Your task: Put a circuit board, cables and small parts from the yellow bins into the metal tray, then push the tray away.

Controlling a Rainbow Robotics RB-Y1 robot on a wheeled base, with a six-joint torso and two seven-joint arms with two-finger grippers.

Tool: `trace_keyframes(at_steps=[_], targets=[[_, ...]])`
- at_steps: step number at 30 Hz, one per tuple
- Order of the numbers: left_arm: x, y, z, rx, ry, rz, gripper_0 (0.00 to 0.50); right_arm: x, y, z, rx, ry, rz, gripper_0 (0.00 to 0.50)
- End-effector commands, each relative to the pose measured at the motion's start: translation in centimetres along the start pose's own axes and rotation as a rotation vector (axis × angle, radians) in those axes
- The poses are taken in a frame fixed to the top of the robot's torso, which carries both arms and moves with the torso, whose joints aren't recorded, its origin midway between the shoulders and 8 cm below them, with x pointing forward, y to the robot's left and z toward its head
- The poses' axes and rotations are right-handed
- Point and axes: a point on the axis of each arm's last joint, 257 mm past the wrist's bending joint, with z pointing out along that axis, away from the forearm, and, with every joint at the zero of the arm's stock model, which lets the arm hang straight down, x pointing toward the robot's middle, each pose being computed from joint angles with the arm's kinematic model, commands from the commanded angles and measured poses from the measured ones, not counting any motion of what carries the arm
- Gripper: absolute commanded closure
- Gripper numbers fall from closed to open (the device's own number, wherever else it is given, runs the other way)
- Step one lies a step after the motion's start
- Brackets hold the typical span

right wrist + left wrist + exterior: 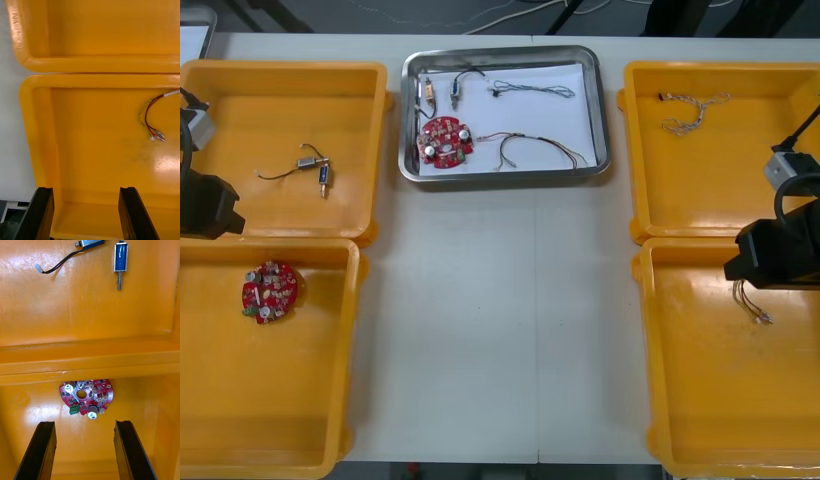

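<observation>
**Operator:** State of the left gripper [85, 423]?
**Technician:** Fingers apart, nothing held. It hangs over the near left bin [240, 400]. The bin board [86, 397] lies just ahead of the fingertips, untouched.
**Operator:** And the right gripper [86, 188]?
**Technician:** Likewise spread and empty, over the near right bin [720, 400], apart from the red-and-yellow cable [152, 120] on its floor.
**Operator:** Contents of the tray [605, 110]?
**Technician:** The tray board [442, 141] sits at its near left corner. Cables [532, 90] lie across the white liner. Metal parts [315, 170] lie in the far left bin [240, 120].
</observation>
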Motion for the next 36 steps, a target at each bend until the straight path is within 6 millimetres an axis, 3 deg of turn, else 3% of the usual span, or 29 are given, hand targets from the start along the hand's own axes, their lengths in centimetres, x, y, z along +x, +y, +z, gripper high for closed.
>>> trace_keyframes(at_steps=[1, 12, 36], targets=[[-0.6, 1.9, -1.5, -0.055, -0.034, 0.07, 0.048, 0.0, -2.8, -1.0, 0.064, -0.033, -0.02, 0.0], [-0.6, 1.9, -1.5, -0.055, -0.034, 0.07, 0.048, 0.4, -5.9, 0.6, 0.103, -0.032, 0.03, 0.0], [-0.6, 1.9, -1.5, -0.055, -0.034, 0.07, 0.049, 1.4, -7.6, 1.9, 0.117, -0.012, 0.039, 0.0]])
